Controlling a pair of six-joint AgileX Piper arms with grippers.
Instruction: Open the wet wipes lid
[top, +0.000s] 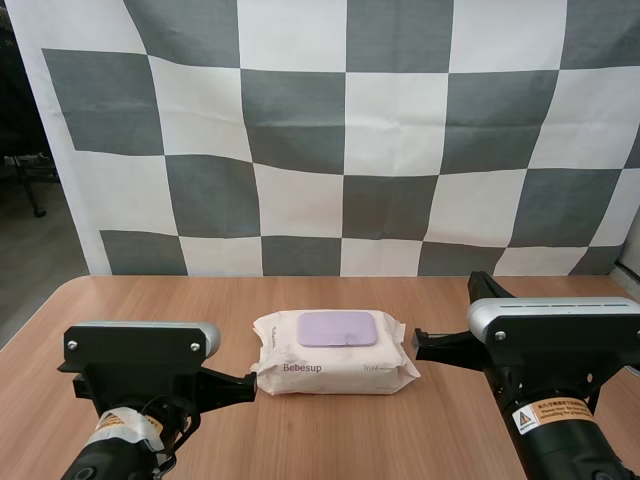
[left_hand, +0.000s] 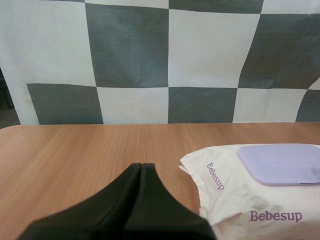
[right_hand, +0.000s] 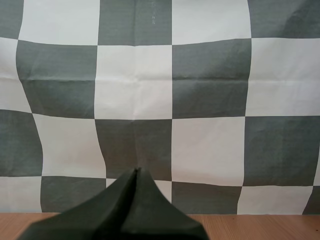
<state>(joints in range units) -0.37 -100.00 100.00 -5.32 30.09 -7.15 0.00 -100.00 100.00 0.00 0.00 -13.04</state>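
- Left gripper (left_hand: 141, 168): the two black fingers are pressed together into a single dark wedge, with nothing between them.
- Right gripper (right_hand: 137, 171): its fingers are also clenched tip to tip and hold nothing.
- Position, left: in the high view the tip is hidden behind the gripper's body, well above the table and left of the pack of wet wipes (top: 335, 358). There is no contact.
- Position, right: the tip sits high up and well to the right of the pack, apart from it and pointing out over the table (top: 150, 300).
- Task object: the cream pack lies flat at the middle of the table between the two arms. Its lilac lid (top: 338, 328) sits flush on the top face and is not yet raised.
- Judged status: opening has not begun, and neither arm bears on the lid.
- Hazard 1: the pack is soft and unrestrained, so a pull on the lid may lift or slide the whole pack unless the other arm pins it.
- Hazard 2: clenched fingers cannot pinch the lid's lip and may skid across the smooth plastic.
- Hazard 3: the opening edge is not discernible, and prying at the hinge side would achieve nothing.
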